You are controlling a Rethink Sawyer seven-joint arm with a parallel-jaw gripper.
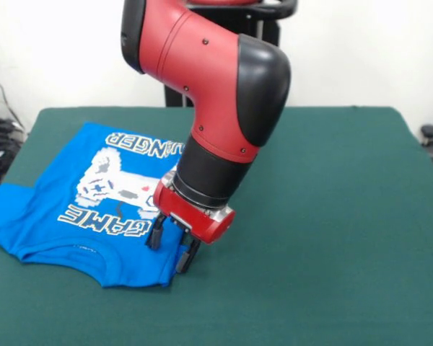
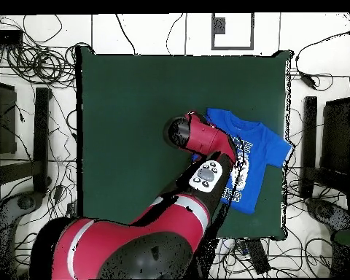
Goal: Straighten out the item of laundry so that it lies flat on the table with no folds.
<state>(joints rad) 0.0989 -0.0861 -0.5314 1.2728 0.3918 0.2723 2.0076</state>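
The hand (image 1: 170,248) sits left of centre in the lower half of the front view, tilted, with its two dark fingers (image 1: 155,233) fully parted and nothing between them. Both tips come down onto or just above the shirt (image 1: 72,216) at its lower right corner, near the collar edge; whether they press the cloth cannot be told. Above the hand a red block and a black cuff join the thick red and black arm (image 1: 216,79), which slants up to the top of the frame.

The shirt lies at the left of the front view, print side up, its collar toward the bottom of the frame and its hem toward the top. The white and grey controller print (image 1: 108,182) and the white lettering read upside down. One sleeve spreads out to the far left edge of the picture. The cloth lies mostly flat, with a raised fold along the collar edge at the bottom. Its right side is hidden behind the arm.

In the overhead view the shirt (image 2: 258,149) lies at the right side of the counter (image 2: 134,109), with a sleeve close to the right edge, and the arm (image 2: 200,138) covers its left part. The hand itself is hidden there under the arm. The rest of the green counter is bare, and cables (image 2: 32,65) lie on the floor around it.
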